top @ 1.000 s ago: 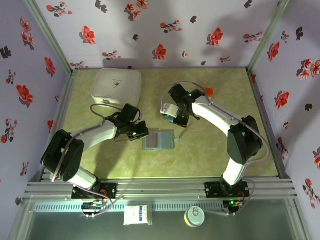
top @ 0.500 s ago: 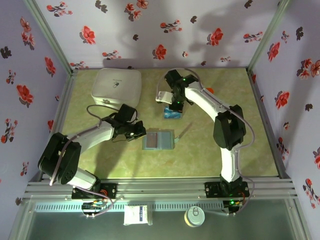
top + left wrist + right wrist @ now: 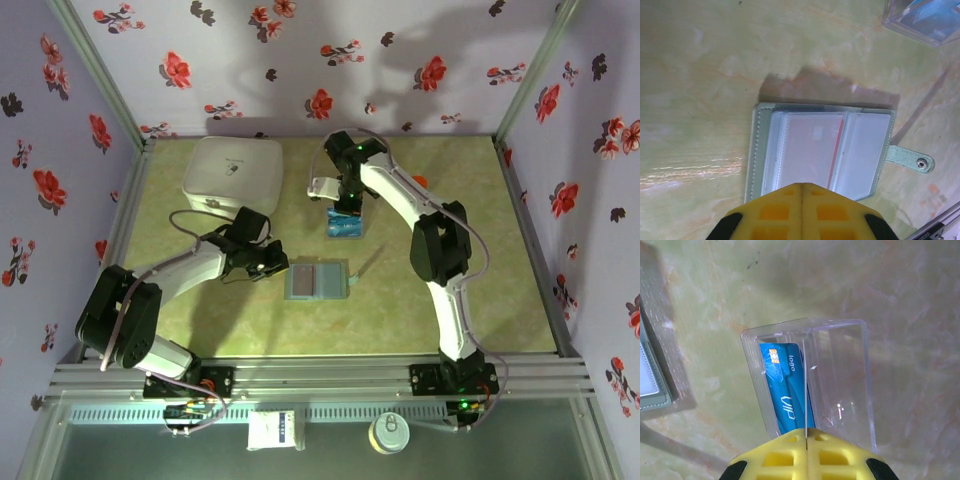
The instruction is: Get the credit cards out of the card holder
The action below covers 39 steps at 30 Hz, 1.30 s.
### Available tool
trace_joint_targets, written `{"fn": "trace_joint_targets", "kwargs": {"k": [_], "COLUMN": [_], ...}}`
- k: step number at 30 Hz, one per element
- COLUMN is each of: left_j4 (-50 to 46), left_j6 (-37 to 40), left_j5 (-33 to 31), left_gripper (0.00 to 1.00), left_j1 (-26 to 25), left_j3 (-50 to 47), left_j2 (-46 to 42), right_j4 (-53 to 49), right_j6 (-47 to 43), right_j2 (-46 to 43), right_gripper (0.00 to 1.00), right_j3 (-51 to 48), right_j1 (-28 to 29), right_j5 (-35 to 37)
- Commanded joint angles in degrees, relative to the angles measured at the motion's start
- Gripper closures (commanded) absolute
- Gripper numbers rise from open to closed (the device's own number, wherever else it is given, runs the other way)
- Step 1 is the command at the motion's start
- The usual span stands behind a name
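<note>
Open card holder (image 3: 318,279) near the middle of the table (image 3: 422,291), one red-edged card (image 3: 812,150) inside, left tool (image 3: 802,190) clenched empty beside it; right tool (image 3: 805,432) pinches a credit card (image 3: 805,390) (edge-on, apparently) over the clear box (image 3: 840,370), whose rim could deflect a drop.

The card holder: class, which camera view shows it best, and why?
Left wrist: the card holder lies open and close up, clear pockets and snap tab plain. Top external shows it small; right wrist catches one corner.
</note>
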Motion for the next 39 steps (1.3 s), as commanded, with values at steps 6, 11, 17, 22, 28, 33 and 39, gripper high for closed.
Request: {"fn": "trace_joint_targets", "kwargs": {"k": [6, 11, 17, 22, 28, 33, 39], "left_j4": [-2.28, -2.67, -2.70, -2.37, -2.04, -1.03, 0.38], "left_j6": [1.84, 2.32, 2.32, 2.10, 2.04, 1.71, 1.69], "left_j5": [0.02, 0.31, 0.51, 0.75, 0.72, 0.84, 0.92], "left_gripper": [1.00, 1.00, 1.00, 1.00, 1.00, 1.00, 1.00], "left_j1": [1.32, 1.67, 1.73, 1.74, 1.74, 1.73, 1.74], "left_j3": [-0.61, 0.20, 0.58, 0.50, 0.45, 0.06, -0.30], "left_j2": [-0.73, -0.05, 0.76, 0.95, 1.11, 1.38, 1.49], "right_j4": [-4.48, -4.57, -4.88, -3.99, -0.76, 6.56, 17.77], "right_j6": [-5.56, -5.64, -5.66, -5.09, -1.77, 5.99, 23.45], "right_j2": [2.33, 2.52, 2.31, 1.74, -0.63, -4.99, -11.35], "right_gripper": [1.00, 1.00, 0.89, 0.83, 0.82, 0.82, 0.79], "right_j3": [1.32, 1.28, 1.30, 1.34, -0.31, -6.82, -16.57], "right_j1": [-1.09, -1.75, -2.06, -2.24, -2.33, -2.33, -2.33], "right_j5": [-0.07, -0.29, -0.51, 0.15, -0.24, -2.28, -4.63]}}
